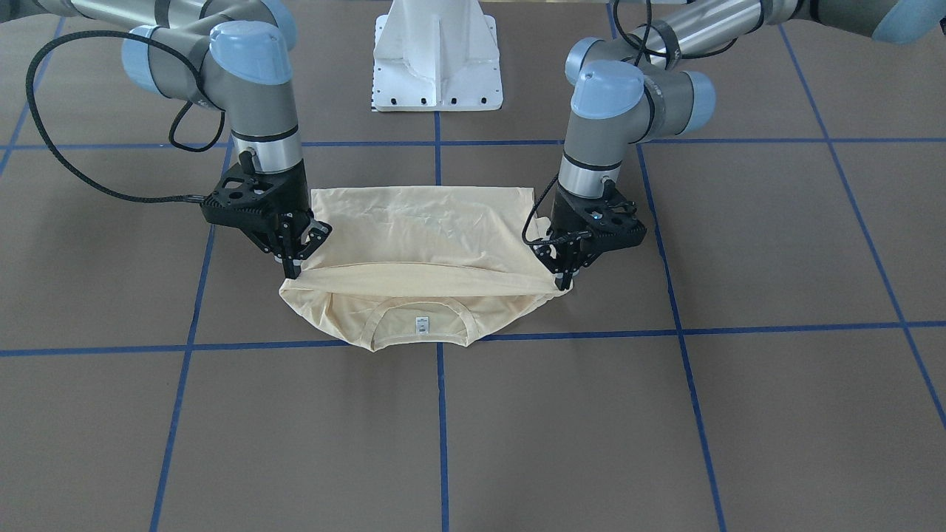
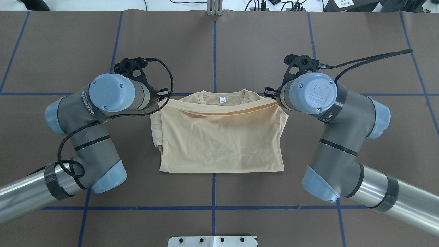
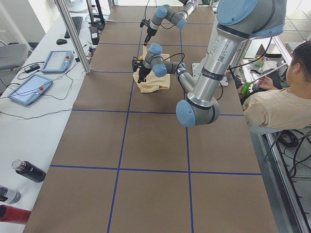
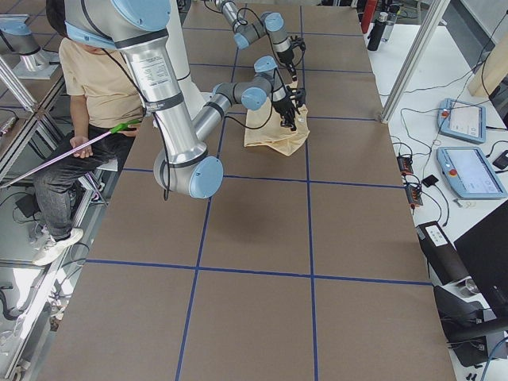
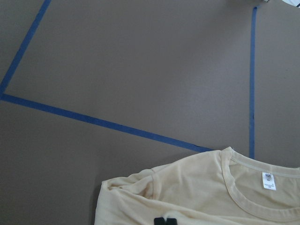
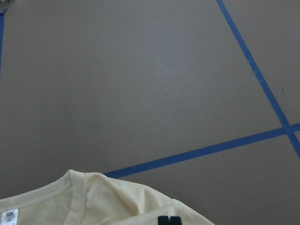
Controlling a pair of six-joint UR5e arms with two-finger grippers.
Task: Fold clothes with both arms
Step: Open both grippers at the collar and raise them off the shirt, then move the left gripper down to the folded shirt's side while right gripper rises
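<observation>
The pale yellow shirt [image 1: 421,236] lies folded on the brown table, print hidden, neckline and white tag [image 1: 422,323] on the side away from the robot. A folded-over edge is stretched taut between both grippers, just short of the collar. My left gripper [image 1: 565,279] is shut on that edge at the view's right corner. At the opposite corner my right gripper [image 1: 294,267] pinches the same edge. From overhead the shirt [image 2: 219,137] sits between the two arms, whose wrists cover the fingers. Each wrist view shows dark fingertips [image 5: 165,220] [image 6: 169,219] over the cloth.
The white pedestal base [image 1: 437,59] stands behind the shirt. Blue tape lines [image 1: 442,414] grid the brown table. A seated person [image 3: 277,107] is beside the robot. Tablets [image 3: 29,87] and bottles [image 3: 29,171] lie on the side bench.
</observation>
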